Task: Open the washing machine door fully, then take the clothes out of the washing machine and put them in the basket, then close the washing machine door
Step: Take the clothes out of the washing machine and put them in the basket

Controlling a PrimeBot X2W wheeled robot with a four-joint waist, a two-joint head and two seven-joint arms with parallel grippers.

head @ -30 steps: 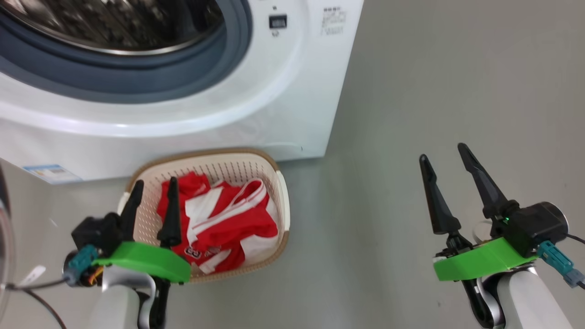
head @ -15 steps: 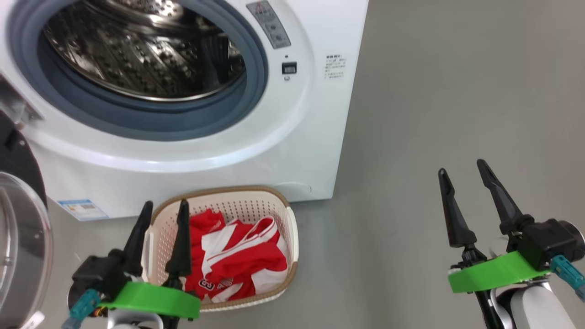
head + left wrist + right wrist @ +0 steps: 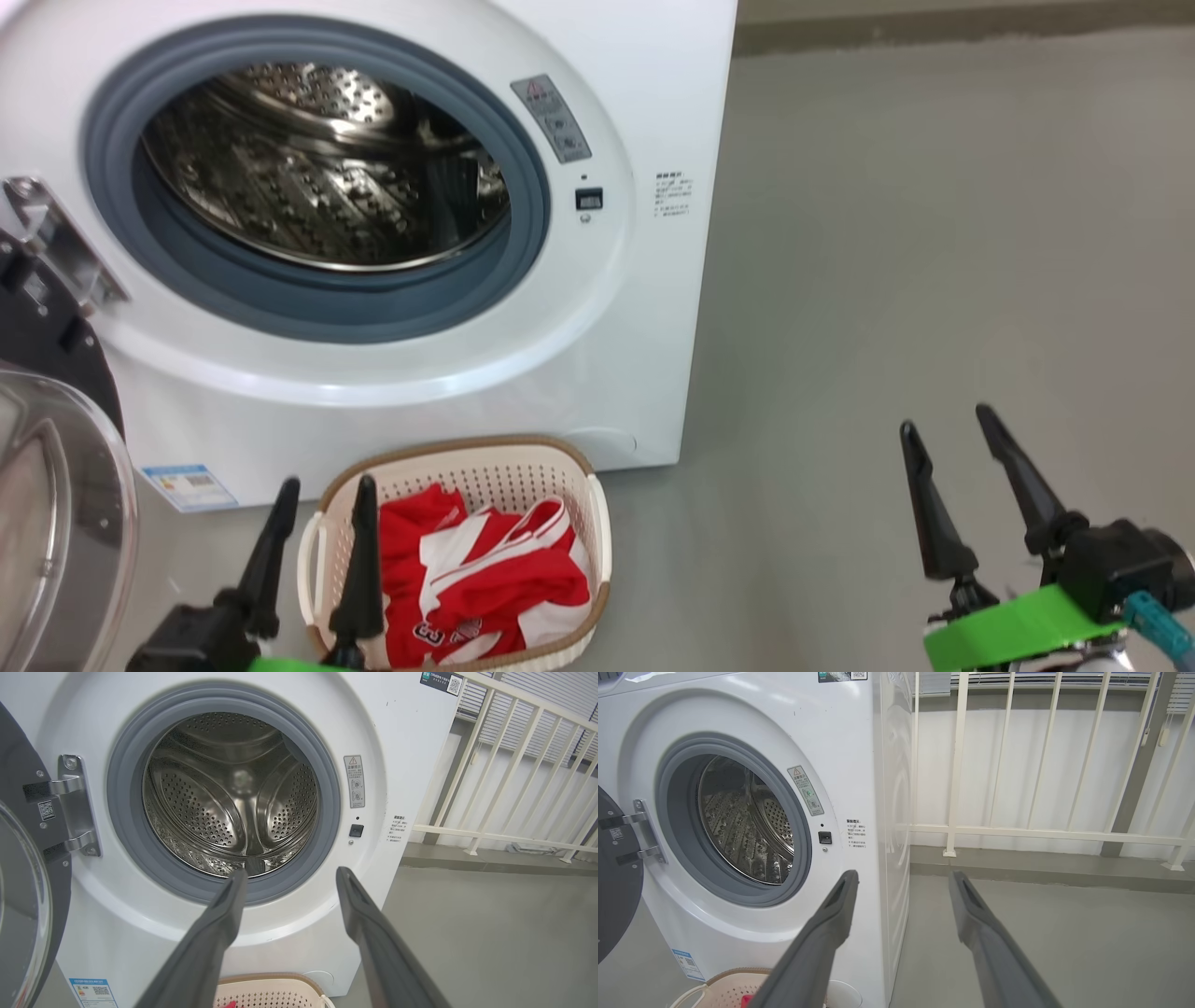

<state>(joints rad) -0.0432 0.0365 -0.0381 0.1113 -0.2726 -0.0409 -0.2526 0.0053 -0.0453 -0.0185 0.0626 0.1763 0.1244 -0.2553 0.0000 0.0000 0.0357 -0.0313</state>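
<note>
Head view: the clothes [image 3: 485,597] lie in the basket [image 3: 600,523] before the washing machine [image 3: 616,355]; left pincer [image 3: 328,481] and right pincer [image 3: 944,417] both gape wide, empty (unloading looks finished). Left wrist view: drum [image 3: 205,812] bare. Right wrist view: the washing machine door [image 3: 616,891] hangs open, awaiting closing.

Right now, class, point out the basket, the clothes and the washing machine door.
the basket [image 3: 485,478], head view, perforated back wall.
the clothes [image 3: 532,588], head view, red fabric middle.
the washing machine door [image 3: 56,523], head view, clear glass bowl.

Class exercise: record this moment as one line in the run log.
door open | drum looks empty | clothes in basket | left gripper open | right gripper open | next: close door
</note>
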